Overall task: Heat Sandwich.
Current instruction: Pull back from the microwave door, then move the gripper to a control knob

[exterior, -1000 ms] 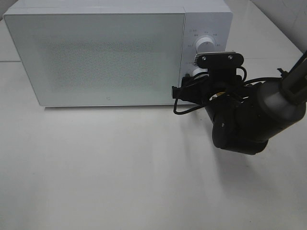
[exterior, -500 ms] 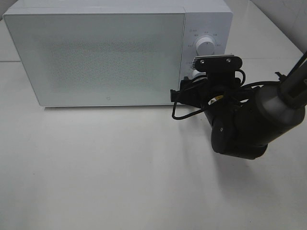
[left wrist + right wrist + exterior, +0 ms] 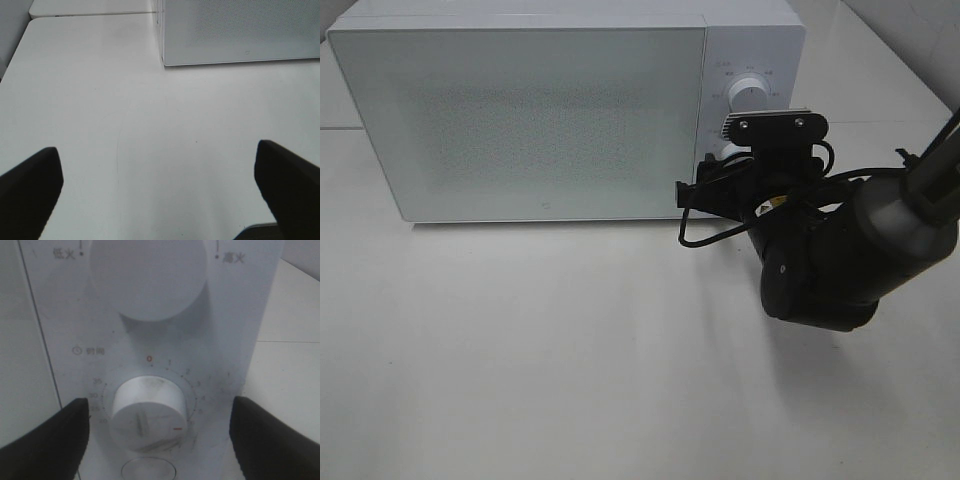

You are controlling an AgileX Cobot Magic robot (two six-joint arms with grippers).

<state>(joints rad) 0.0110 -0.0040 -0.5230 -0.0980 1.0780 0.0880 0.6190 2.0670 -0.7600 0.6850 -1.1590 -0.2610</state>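
Observation:
The sandwich is out of view. The white microwave (image 3: pixel 540 120) stands at the back of the table with its door shut. My right gripper (image 3: pixel 160 407) is at the control panel. It is open, with one finger on each side of the lower timer knob (image 3: pixel 147 412) and a gap to the knob on both sides. The knob's marker line points away from the red zero. Above it is the power knob (image 3: pixel 147 275). In the high view the right arm (image 3: pixel 820 260) hides most of the lower knob. My left gripper (image 3: pixel 157 150) hangs open over bare table.
A round button (image 3: pixel 147 472) sits under the timer knob. The microwave's lower front corner (image 3: pixel 165 62) shows in the left wrist view. A table seam (image 3: pixel 340 128) runs under the oven. A black cable (image 3: pixel 705 235) loops from the right wrist.
The right arm has barely shifted in front of the control panel. The microwave door has stayed shut.

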